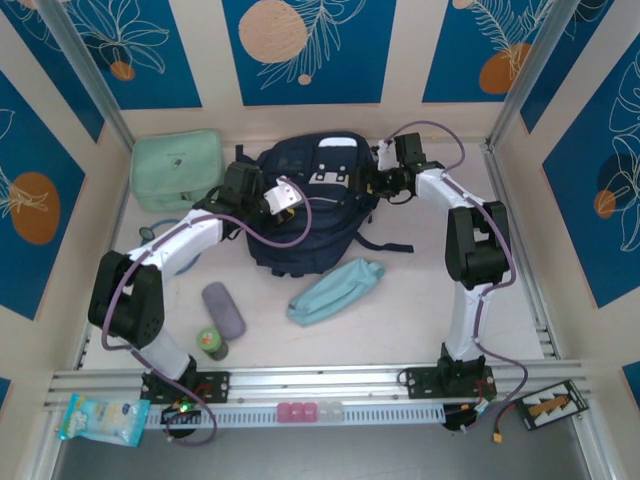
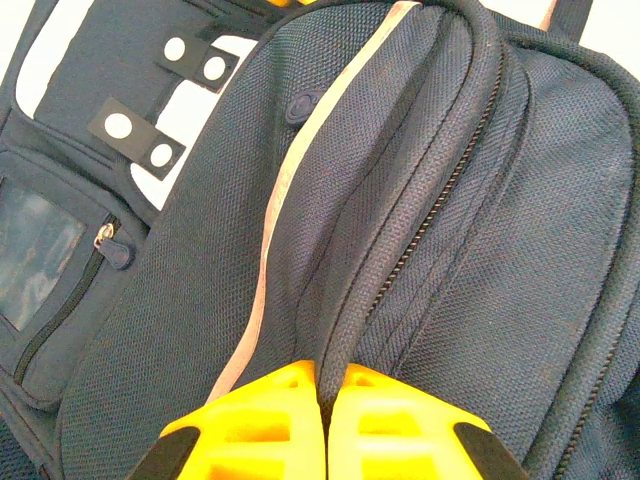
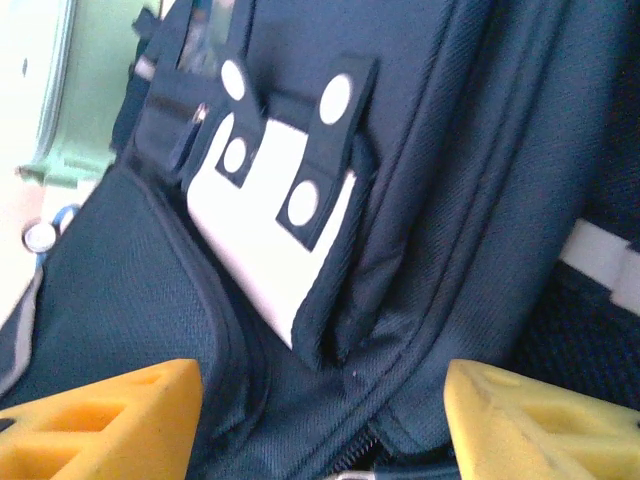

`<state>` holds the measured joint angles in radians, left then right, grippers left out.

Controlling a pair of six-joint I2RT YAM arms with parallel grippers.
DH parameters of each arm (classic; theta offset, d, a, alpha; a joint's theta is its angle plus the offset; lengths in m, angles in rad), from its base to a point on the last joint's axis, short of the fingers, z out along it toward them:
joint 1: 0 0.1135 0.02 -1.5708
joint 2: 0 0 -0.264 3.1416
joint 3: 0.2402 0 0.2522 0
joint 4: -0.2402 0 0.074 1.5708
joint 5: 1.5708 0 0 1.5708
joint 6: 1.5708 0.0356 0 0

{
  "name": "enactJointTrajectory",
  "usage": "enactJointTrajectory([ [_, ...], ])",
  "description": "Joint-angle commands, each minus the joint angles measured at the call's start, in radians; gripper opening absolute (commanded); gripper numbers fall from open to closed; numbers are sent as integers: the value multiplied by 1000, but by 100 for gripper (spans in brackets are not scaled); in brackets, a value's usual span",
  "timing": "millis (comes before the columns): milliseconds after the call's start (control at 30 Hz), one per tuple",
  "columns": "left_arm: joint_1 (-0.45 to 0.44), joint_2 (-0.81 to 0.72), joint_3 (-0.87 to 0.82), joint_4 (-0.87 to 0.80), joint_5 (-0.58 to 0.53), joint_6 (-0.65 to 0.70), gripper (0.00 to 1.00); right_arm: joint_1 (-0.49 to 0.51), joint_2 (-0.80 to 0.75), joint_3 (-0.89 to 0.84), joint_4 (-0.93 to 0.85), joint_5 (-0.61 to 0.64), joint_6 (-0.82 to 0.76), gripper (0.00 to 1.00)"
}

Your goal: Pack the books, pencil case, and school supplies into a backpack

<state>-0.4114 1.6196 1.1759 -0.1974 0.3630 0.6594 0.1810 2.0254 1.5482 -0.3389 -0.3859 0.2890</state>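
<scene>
While the backpack [image 1: 320, 245] lies flat at the back middle of the worktop [image 1: 400, 320], front face up with its white patches showing, both arms reach in over it from either side. On the pack's left flank, the left tool [image 2: 322, 380] has its yellow fingers [image 2: 270, 420] pressed together, and a raised fold of navy fabric beside a zip runs straight into the seam between them, so it looks pinched on that fold. The stretch of zip leading away from the fingers looks closed, and a pale trim stripe runs along the panel next to it. At the pack's upper right, the right tool [image 3: 322, 390] has its jaws standing wide apart, one finger on each side of a dark seam below the white patch with its round white dots, and it has hold of nothing. The pencil case [image 1: 335, 290] lies slantwise on the worktop just in front of the backpack, toward the right, apart from both tools. The school supplies [image 1: 223, 308] case rests left of it, near the left arm's elbow, with a small green bottle [image 1: 211, 343] just in front. A mint-green bag [image 1: 175, 168] sits at the back left, just beside the backpack. A blue packet [image 1: 100, 418] lies at the near left corner, past the rail.
</scene>
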Motion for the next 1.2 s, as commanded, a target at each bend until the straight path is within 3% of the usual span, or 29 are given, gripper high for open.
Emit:
enactJointTrajectory([
  [0, 16, -56, 2, 84, 35, -23, 6, -5, -34, -20, -117, -109, -176, 63],
  [300, 37, -63, -14, 92, 31, -24, 6, -31, -48, 9, -263, -195, -352, 57],
  [433, 44, -63, -18, 86, 40, -24, 6, -33, -50, 22, -317, -190, -426, 44],
  [733, 46, -64, -19, 93, 72, -37, 7, 9, 5, 88, -325, -26, -450, 31],
  [900, 46, -69, -21, 86, 74, -35, 8, 25, 16, 91, -303, 108, -426, 34],
  [1167, 45, -69, -24, 81, 70, -34, 8, 59, -8, 66, -322, 175, -473, 40],
])
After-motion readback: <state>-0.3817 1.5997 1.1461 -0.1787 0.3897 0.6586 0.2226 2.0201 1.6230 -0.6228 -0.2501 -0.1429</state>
